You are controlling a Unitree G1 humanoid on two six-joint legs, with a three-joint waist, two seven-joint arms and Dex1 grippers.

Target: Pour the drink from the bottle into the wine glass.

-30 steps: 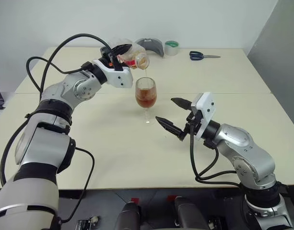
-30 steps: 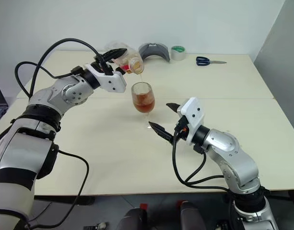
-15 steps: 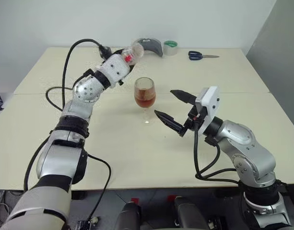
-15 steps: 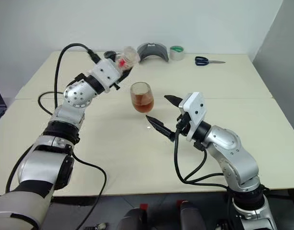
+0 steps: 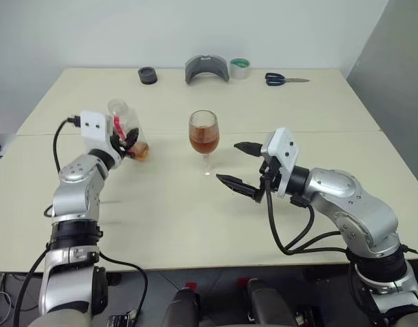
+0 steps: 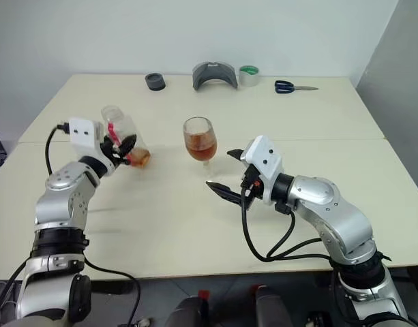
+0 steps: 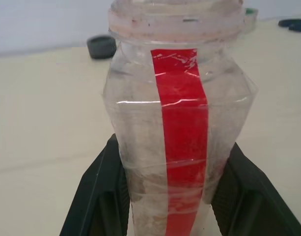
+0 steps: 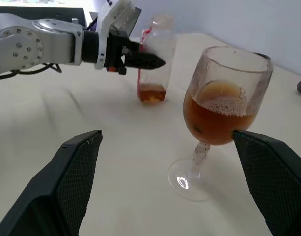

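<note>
Left fingers (image 7: 106, 191) were clamped on the bottle (image 5: 127, 129) low on its body, one finger on each side, with the red label strip facing the wrist camera. The bottle stood upright or nearly so, long axis vertical, uncapped mouth up, and a shallow remainder of drink (image 8: 151, 93) sat at its bottom. Whether its base already touched the tabletop (image 5: 318, 109) could not be told; it was at or just above the surface. From these fingers the wine glass (image 5: 203, 136) lay toward the robot's right, well apart, with bare tabletop between.

The left gripper (image 5: 123, 142) pointed roughly level and forward, the forearm rising from the elbow near the left edge of the tabletop.

Right fingers (image 8: 74, 167) were spread wide and held nothing. The glass stood upright just beyond and between their tips, not touched, about half full of reddish-brown liquid with some foam on top. The right gripper (image 5: 241, 166) pointed level toward the glass, so this arm was the nearer to it.

Judgement: the pour looked essentially done; the coming move turned on setting the bottle straight down where it hung, clear of the glass, then opening the left fingers.

Far edge of the tabletop: a dark round cap-like item (image 5: 147, 75), a grey curved object (image 5: 207, 68), a green tape roll (image 5: 240, 67), scissors (image 5: 285, 80).
</note>
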